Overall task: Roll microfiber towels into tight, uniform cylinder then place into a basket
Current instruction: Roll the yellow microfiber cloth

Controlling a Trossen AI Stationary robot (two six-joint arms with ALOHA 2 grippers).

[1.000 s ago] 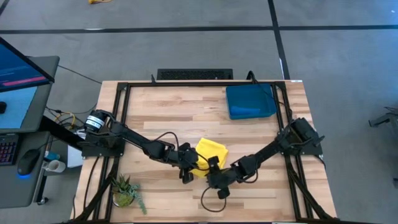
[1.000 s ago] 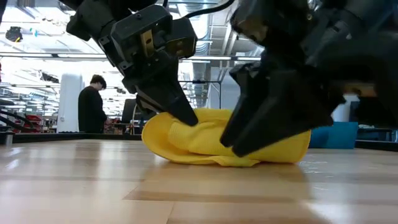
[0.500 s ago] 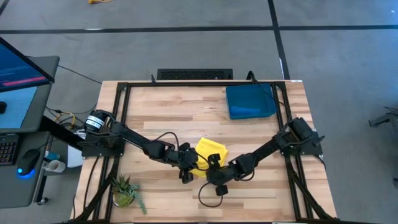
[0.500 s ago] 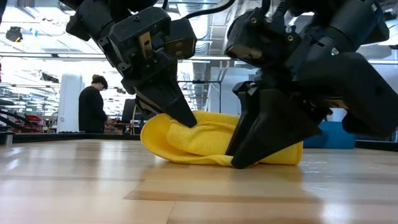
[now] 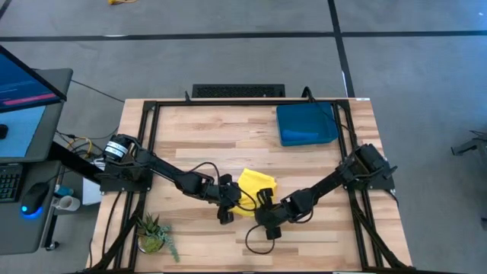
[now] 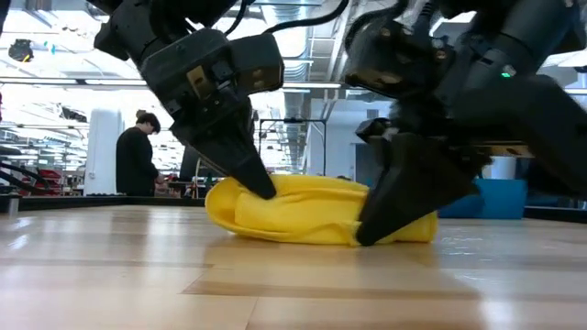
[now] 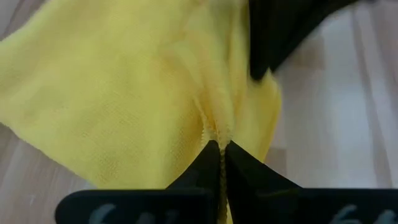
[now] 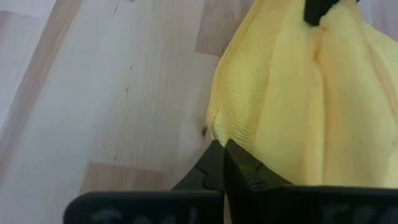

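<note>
The yellow towel (image 5: 256, 185) lies bunched in a loose, low heap on the wooden table, near the middle front; it also shows in the low view (image 6: 312, 211). My left gripper (image 5: 234, 202) is shut on its near left edge. My right gripper (image 5: 264, 205) is shut on its near right edge. The dark teal basket (image 5: 307, 122) stands at the far right, with a brighter blue strip (image 5: 308, 138) along its near side. I cannot tell if that strip is the blue towel. My left gripper pinches the towel's stitched edge (image 7: 213, 132) between its two fingertips, at the heap's near left side (image 6: 260, 188). The fingers slant down from the left. The cloth puckers at the pinch and the towel rests on the table. My right gripper pinches the towel's edge at a folded corner (image 8: 215, 133) between its fingertips, at the heap's right end (image 6: 367, 234), close to the table top. The fingers slant down from the right. The towel rests slack on the table.
A small potted plant (image 5: 154, 233) stands at the table's near left corner. Black frame rails run along the table's left (image 5: 144, 152) and right edges. A monitor and desk stand left of the table. A person (image 6: 138, 156) stands far off in the room.
My right gripper has come down a little and closed on the towel's right end. My left gripper has shifted slightly with its edge. The towel has bunched into a shorter, rounder heap, and its right end has drawn in.
</note>
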